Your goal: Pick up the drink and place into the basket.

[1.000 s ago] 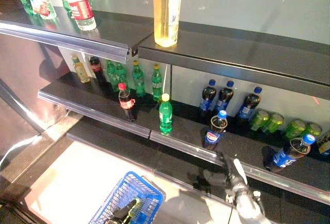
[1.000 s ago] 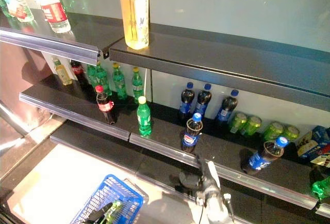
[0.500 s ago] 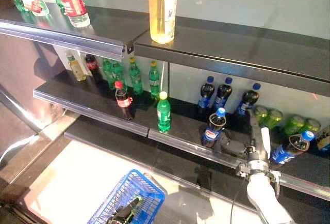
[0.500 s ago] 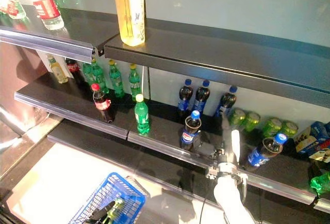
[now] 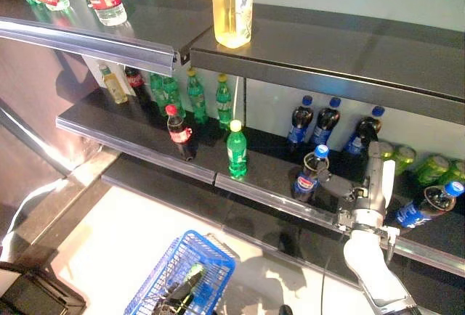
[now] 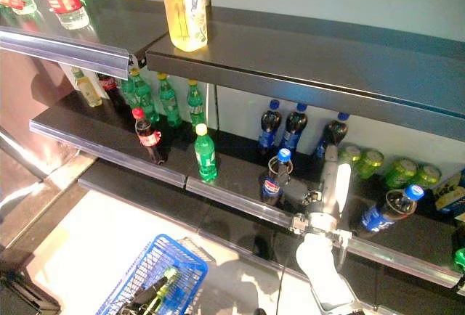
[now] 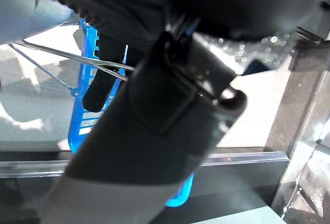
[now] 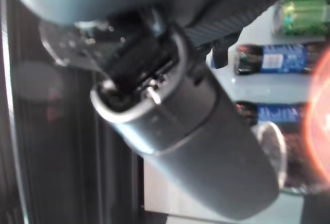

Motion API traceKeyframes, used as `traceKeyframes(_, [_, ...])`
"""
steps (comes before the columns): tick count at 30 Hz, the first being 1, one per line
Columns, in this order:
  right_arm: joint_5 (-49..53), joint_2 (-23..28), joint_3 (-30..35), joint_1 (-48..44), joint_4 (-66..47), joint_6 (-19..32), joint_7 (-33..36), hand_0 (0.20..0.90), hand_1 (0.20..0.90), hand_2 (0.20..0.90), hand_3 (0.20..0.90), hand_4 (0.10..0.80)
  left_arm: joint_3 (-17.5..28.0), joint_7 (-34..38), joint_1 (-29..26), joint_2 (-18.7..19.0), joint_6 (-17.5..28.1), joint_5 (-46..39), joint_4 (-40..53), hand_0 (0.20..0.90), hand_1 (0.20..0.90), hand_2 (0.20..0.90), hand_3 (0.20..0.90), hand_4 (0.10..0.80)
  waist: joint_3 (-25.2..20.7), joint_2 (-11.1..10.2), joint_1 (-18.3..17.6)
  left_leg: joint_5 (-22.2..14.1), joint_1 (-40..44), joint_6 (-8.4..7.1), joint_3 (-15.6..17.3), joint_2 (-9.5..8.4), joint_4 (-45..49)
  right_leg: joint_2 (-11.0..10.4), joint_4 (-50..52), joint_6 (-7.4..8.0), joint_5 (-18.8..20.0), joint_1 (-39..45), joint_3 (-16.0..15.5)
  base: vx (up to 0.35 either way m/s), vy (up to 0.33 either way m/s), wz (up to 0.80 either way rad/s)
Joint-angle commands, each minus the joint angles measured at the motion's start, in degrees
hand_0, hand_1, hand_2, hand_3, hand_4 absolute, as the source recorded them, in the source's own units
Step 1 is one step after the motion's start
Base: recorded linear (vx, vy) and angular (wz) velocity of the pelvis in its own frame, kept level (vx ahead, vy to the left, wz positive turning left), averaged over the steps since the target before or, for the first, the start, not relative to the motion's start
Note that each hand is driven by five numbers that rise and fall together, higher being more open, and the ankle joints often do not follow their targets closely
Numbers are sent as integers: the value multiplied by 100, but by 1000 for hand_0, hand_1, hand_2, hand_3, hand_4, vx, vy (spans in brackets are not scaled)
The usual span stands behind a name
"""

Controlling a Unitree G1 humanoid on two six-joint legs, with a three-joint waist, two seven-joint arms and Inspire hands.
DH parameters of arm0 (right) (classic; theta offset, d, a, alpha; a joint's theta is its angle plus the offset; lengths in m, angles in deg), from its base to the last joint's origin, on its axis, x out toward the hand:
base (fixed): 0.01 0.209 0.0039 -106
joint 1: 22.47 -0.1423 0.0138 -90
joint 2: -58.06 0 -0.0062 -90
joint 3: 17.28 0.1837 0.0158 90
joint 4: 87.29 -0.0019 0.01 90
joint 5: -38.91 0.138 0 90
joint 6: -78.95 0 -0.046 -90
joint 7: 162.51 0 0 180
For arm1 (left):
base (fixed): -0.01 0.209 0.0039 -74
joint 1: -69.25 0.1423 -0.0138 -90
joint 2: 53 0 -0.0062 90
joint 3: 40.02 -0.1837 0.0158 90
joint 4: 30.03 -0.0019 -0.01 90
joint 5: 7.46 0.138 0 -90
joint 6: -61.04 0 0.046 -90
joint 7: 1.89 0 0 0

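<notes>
A dark cola bottle with a blue cap (image 5: 309, 173) stands near the front edge of the middle shelf (image 5: 138, 137). My right hand (image 5: 369, 184) is raised just to its right, fingers straight up and open, a dark part reaching toward the bottle without closing on it. The right wrist view shows blue-labelled bottles (image 8: 281, 59) past the hand. Low on the floor side is the blue wire basket (image 5: 211, 257). My left hand (image 5: 178, 295) is at its wire handle (image 7: 62, 53), fingers curled round it. Something green lies in the basket by the hand.
A yellow-capped green bottle (image 5: 236, 149) and a red-capped cola (image 5: 179, 132) stand left of the target. Three dark bottles (image 5: 298, 120) line the back, green cans (image 5: 436, 166) and a tilted blue-labelled bottle (image 5: 425, 205) lie right. A tall yellow drink (image 5: 232, 3) tops the upper shelf.
My right hand has risen from below the shelf's front edge to bottle height, beside the blue-capped cola. The camera has shifted a little. The left hand and basket stay put.
</notes>
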Motion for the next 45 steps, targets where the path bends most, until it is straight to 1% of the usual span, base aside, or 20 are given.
traceKeyframes(1, [5,103,-31,-1047,-413,477,403,900,900,900,900,800,-492,-79,57,75,57,-115,-86,300,300,300,200,100,309,-86,133,-127,-721,62,-244,72,1108,-414,1385,-152,-466,-565,-293,-57,32,5])
traceKeyframes(5, [62,50,-168,-1290,-275,426,559,900,900,900,900,800,-696,-44,-51,70,81,-284,132,300,300,300,200,100,599,-33,142,-95,-936,61,-331,-4,1226,-423,1504,-195,-494,-729,-293,-92,34,6])
traceKeyframes(9, [50,-4,-216,-1319,-171,400,816,900,900,900,900,800,-829,-11,-30,59,108,-373,302,300,300,300,200,100,773,0,139,-46,-988,75,-366,-43,1194,-432,1503,-192,-475,-774,-288,-51,18,2])
traceKeyframes(13, [132,16,-173,-1248,-58,419,1040,900,900,900,900,800,-859,-17,34,55,118,-410,337,300,300,300,200,100,849,23,119,-36,-992,70,-360,-52,1230,-457,1516,-178,-475,-762,-297,11,4,0])
traceKeyframes(17, [236,52,-83,-1240,21,422,1106,900,900,900,900,800,-867,-50,96,63,92,-389,379,300,300,300,200,100,880,49,129,-36,-1006,60,-348,-55,1312,-483,1552,-178,-487,-733,-323,48,10,0])
traceKeyframes(21, [315,68,56,-1431,228,440,1325,900,900,900,900,800,-936,-137,84,78,84,-406,465,300,300,300,200,100,1019,126,154,-22,-1152,43,-374,-88,1481,-544,1661,-193,-514,-801,-350,12,4,0])
traceKeyframes(27, [300,25,151,-1914,452,433,1552,900,900,900,900,800,-1075,-226,-7,114,90,-497,601,300,300,300,200,100,1353,259,205,42,-1448,46,-465,-148,1699,-618,1872,-225,-520,-1059,-354,-66,23,4])
traceKeyframes(29, [254,1,145,-2242,491,427,1611,900,900,900,900,800,-1132,-250,-126,158,72,-567,649,300,300,300,200,100,1526,287,223,52,-1630,65,-506,-182,1798,-628,1995,-243,-522,-1253,-317,-111,-1,6])
traceKeyframes(33, [183,-85,32,-2822,617,357,1731,900,900,900,900,800,-1230,-254,-369,262,62,-735,690,300,300,300,200,100,1792,273,258,105,-1890,74,-545,-179,1932,-617,2124,-278,-497,-1488,-286,-98,-31,-3])
traceKeyframes(35, [220,-89,-13,-3141,734,366,1780,900,900,900,900,800,-1306,-190,-513,311,145,-795,726,300,300,300,200,100,1925,267,288,138,-2015,85,-551,-174,1962,-596,2163,-296,-485,-1601,-272,-86,-30,1])
traceKeyframes(41, [346,-106,26,-3539,891,397,1811,900,900,900,900,800,-1330,-96,-646,352,211,-878,679,300,300,300,200,100,2106,272,350,212,-2213,100,-578,-200,2000,-577,2215,-317,-460,-1775,-275,-50,-11,1])
traceKeyframes(45, [574,7,118,-3914,1057,316,1758,900,900,900,900,800,-1279,-127,-687,395,157,-871,635,300,300,300,200,100,2208,313,400,235,-2388,123,-596,-246,2069,-587,2301,-344,-452,-1957,-250,-6,10,1])
